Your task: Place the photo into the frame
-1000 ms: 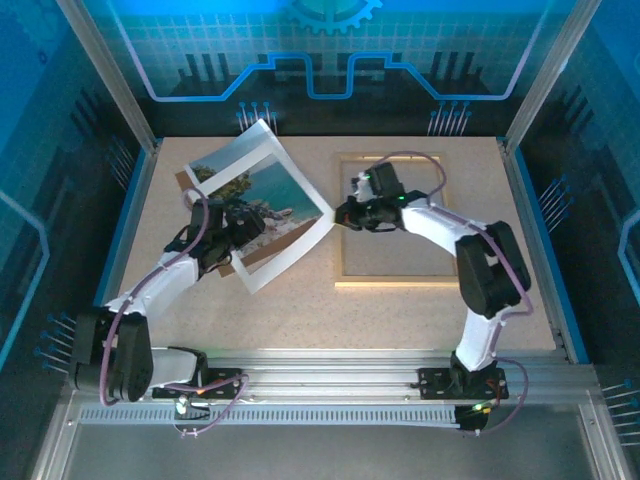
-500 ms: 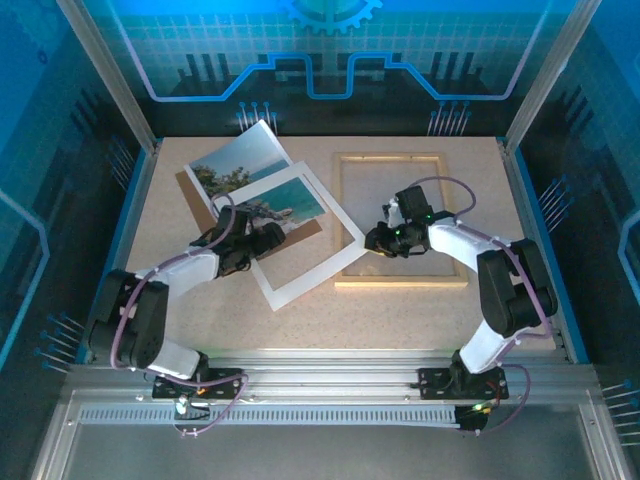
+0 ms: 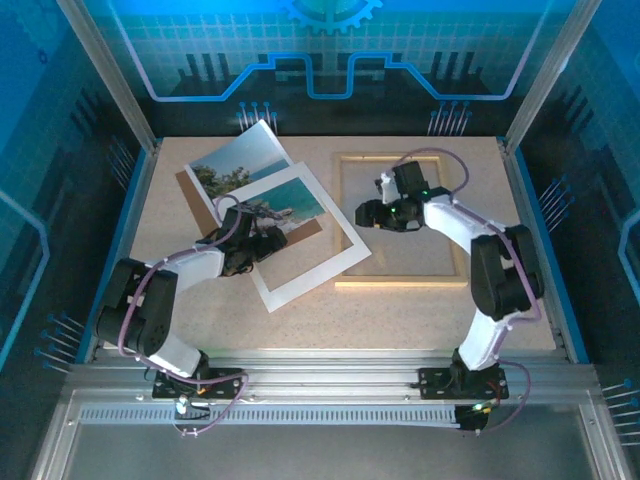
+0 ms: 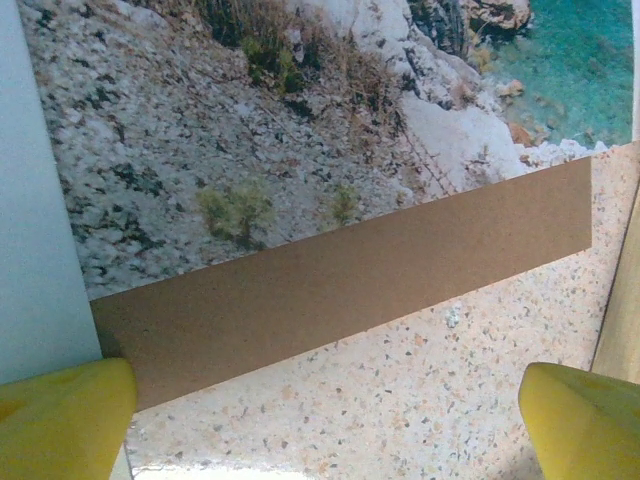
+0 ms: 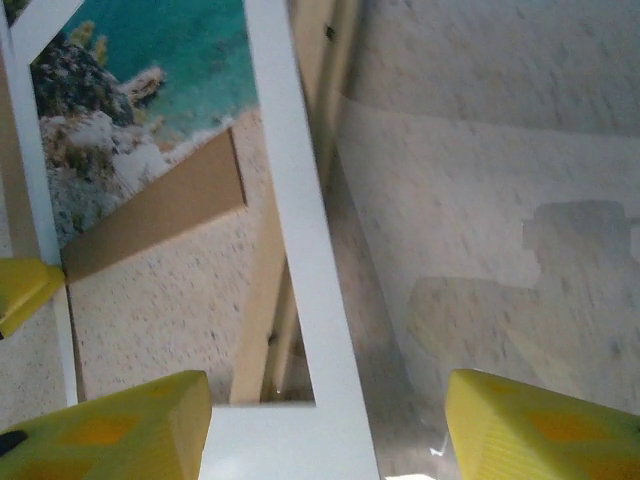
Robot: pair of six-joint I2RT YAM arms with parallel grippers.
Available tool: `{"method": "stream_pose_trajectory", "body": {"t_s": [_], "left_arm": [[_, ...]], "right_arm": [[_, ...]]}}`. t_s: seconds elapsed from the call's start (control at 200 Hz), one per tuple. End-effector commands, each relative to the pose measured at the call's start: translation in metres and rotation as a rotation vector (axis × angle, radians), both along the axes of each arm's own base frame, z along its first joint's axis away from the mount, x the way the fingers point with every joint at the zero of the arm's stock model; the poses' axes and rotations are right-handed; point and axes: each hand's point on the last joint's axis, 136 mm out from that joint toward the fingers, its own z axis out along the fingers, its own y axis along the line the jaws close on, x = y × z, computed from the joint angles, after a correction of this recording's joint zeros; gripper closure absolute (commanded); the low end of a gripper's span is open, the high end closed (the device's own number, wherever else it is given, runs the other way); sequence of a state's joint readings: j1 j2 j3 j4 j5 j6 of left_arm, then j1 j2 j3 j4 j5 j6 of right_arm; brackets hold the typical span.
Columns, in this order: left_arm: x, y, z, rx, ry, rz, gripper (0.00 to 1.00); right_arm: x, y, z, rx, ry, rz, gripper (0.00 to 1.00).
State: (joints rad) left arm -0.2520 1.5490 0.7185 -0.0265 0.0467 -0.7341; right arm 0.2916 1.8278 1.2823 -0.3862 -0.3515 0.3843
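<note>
Overhead, the frame (image 3: 400, 283); wrist, rocky photo (image 4: 250, 130)

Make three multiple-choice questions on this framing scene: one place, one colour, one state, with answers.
1. The white mat has its right corner: A over the frame's left rail; B over its right rail; C clear of it.
2. The backing board is: A black; B brown; C green.
3. The right pincer is: A shut on the mat; B shut on a rail; C open.
Answers: 1 A, the top view shows the mat crossing that rail. 2 B, it is plain brown card. 3 C, its jaws stand wide apart, gripping nothing.
</note>
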Motion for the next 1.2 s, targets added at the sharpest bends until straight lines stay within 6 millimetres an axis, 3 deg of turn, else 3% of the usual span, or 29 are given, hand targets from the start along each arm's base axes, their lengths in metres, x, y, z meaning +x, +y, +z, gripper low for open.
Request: {"method": "stream_pose_trajectory", "body": {"t_s": [0.0,0.16,0.38,0.54,0.921,1.196], "left_arm": [[-0.005,0.004,-0.013,0.026,0.035,0.004,0.01],[-0.006,0.004,-0.018,0.027,0.045,0.005,0.01],[-0.008,0.003,-0.028,0.027,0.066,0.002,0.01],[-0.01,0.004,-0.031,0.03,0.072,0.005,0.01],[-0.014,0.006,-0.026,0.034,0.068,0.001,0.01],[0.001,0.01,0.018,0.082,-0.037,-0.018,0.01]], "right_arm": [[0.013,0.017,-0.012,0.007,0.005,0.108,0.35],[0.027,0.031,-0.027,0.012,0.02,0.14,0.36],[0.02,0.055,-0.044,0.023,0.079,0.202,0.37],[0.012,0.06,-0.043,0.045,0.099,0.217,0.39],[0.003,0.058,-0.015,0.116,0.1,0.185,0.71],[0.0,0.037,-0.007,0.158,0.097,0.117,0.88]]}}
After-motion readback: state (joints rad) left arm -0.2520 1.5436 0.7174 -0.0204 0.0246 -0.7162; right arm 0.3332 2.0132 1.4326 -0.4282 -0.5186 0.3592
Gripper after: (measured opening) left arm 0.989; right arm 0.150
